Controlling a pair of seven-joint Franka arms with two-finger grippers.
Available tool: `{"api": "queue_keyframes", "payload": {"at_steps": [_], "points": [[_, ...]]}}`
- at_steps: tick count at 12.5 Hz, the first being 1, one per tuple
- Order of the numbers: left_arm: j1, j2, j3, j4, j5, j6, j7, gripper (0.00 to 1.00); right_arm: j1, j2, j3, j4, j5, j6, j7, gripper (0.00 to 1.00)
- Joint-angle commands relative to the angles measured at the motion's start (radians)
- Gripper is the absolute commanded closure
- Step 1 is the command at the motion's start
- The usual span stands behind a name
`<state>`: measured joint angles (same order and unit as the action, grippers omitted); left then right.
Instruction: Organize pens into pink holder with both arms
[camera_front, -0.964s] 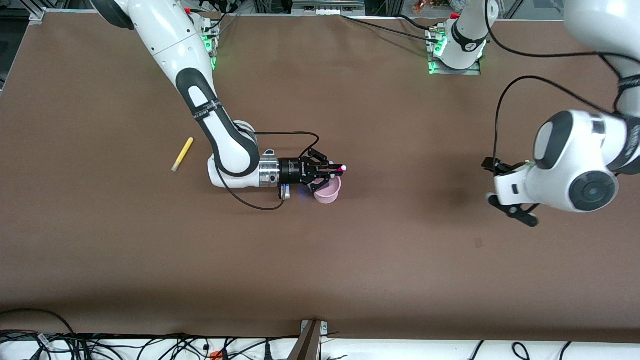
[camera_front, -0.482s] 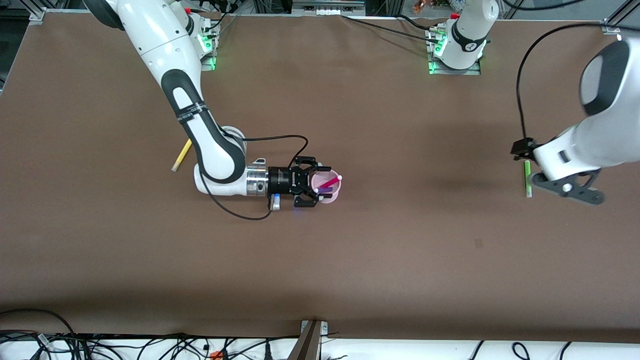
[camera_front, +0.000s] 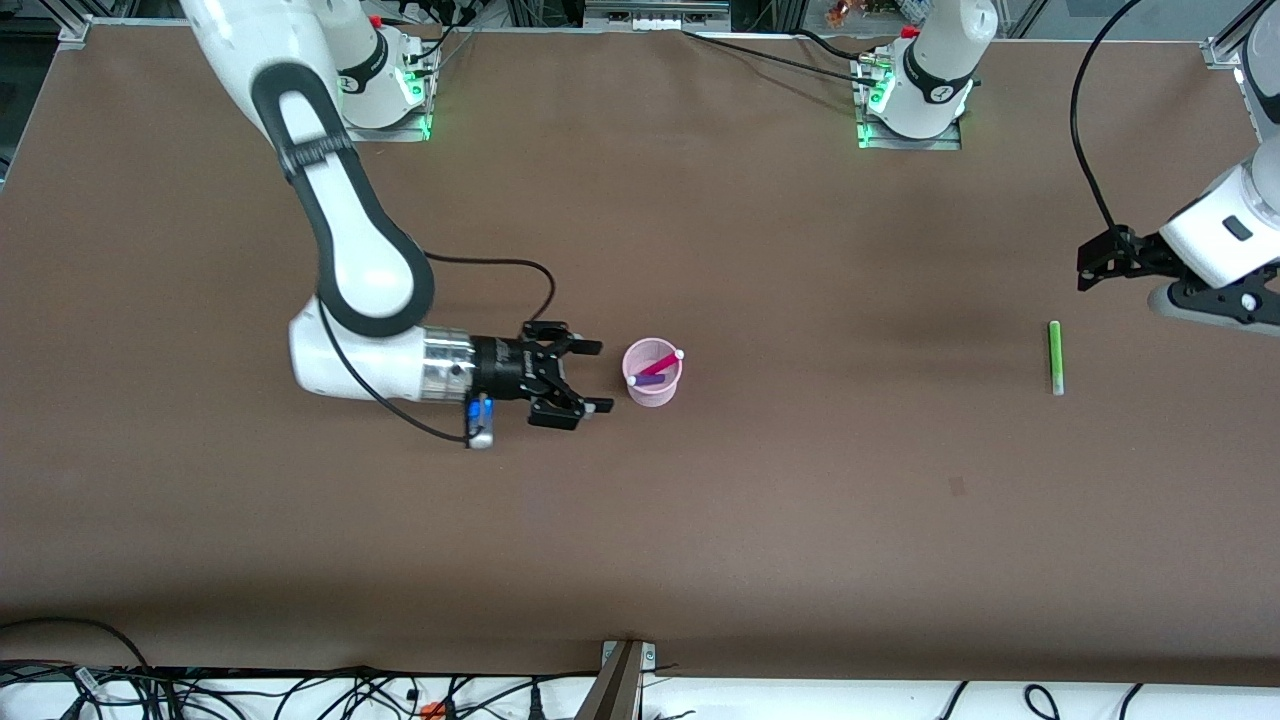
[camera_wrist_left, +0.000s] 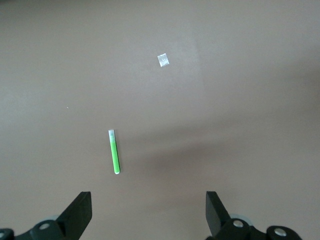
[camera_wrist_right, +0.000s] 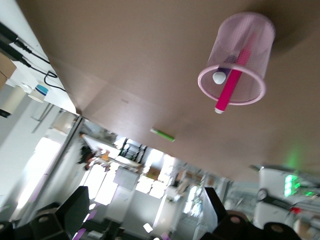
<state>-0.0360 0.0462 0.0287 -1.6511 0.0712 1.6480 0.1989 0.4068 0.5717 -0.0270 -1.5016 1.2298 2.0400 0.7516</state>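
Note:
The pink holder (camera_front: 652, 392) stands upright mid-table, with a magenta pen (camera_front: 661, 363) and a purple pen (camera_front: 648, 380) leaning inside it. My right gripper (camera_front: 603, 376) is level with the holder, just off it toward the right arm's end, open and empty. The right wrist view shows the holder (camera_wrist_right: 250, 30), the magenta pen (camera_wrist_right: 231, 85) and the purple pen (camera_wrist_right: 225, 73) ahead of the open right gripper (camera_wrist_right: 147, 205). A green pen (camera_front: 1054, 357) lies flat near the left arm's end. My left gripper (camera_front: 1083, 268) hangs open above the table beside it; the green pen (camera_wrist_left: 114, 151) lies ahead of the left gripper (camera_wrist_left: 148, 200).
The brown table (camera_front: 800, 520) carries a small pale scrap (camera_wrist_left: 162, 60), seen as a faint mark (camera_front: 957, 486) nearer the front camera. Both arm bases (camera_front: 915, 100) stand along the edge farthest from the camera. Cables (camera_front: 300, 695) run past the near edge.
My right gripper opened, left the magenta pen in the holder and drew back toward the right arm's end. The left arm swung off the green pen toward its own end of the table.

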Motion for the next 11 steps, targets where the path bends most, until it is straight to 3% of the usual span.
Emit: {"api": "queue_keyframes", "payload": {"at_steps": [1,3,6,11], "points": [[-0.008,-0.032,-0.006,-0.018,-0.01,0.016,-0.018,0.0,0.004,-0.14,-0.056,-0.046,-0.256,-0.073,-0.011,0.0],[-0.012,-0.038,-0.01,-0.016,-0.01,0.009,-0.018,0.0,0.004,-0.226,-0.082,-0.043,-0.462,-0.109,-0.035,0.0],[-0.019,-0.026,-0.027,0.026,-0.011,-0.014,-0.025,0.0,0.004,-0.331,-0.172,-0.032,-0.639,-0.308,-0.153,0.0],[-0.021,0.012,-0.087,0.042,-0.007,-0.034,-0.029,0.0,-0.026,-0.478,-0.203,-0.042,-1.013,-0.472,-0.498,0.0]]}}
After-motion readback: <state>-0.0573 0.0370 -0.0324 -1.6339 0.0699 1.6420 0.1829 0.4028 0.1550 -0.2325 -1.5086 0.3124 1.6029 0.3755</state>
